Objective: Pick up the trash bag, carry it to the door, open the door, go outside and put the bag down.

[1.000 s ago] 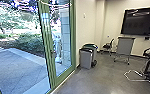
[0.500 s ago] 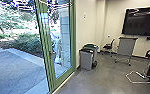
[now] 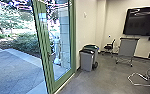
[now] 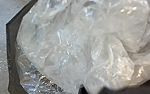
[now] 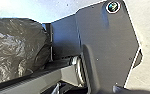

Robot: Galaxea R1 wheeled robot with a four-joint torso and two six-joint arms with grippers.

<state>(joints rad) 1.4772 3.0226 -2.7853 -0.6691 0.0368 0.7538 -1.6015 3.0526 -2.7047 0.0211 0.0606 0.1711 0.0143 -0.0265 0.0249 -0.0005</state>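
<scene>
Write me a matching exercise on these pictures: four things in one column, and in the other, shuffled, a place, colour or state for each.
Things
1. Screen
2. Nearer bin
3. Door frame
4. Trash bag

Places, colours, states
A. Green
B. Crumpled and shiny, up close in the left wrist view
C. Black, high up at the right of the head view
D. Grey below, dark on top

Right pairs: 1-C, 2-D, 3-A, 4-B
</scene>
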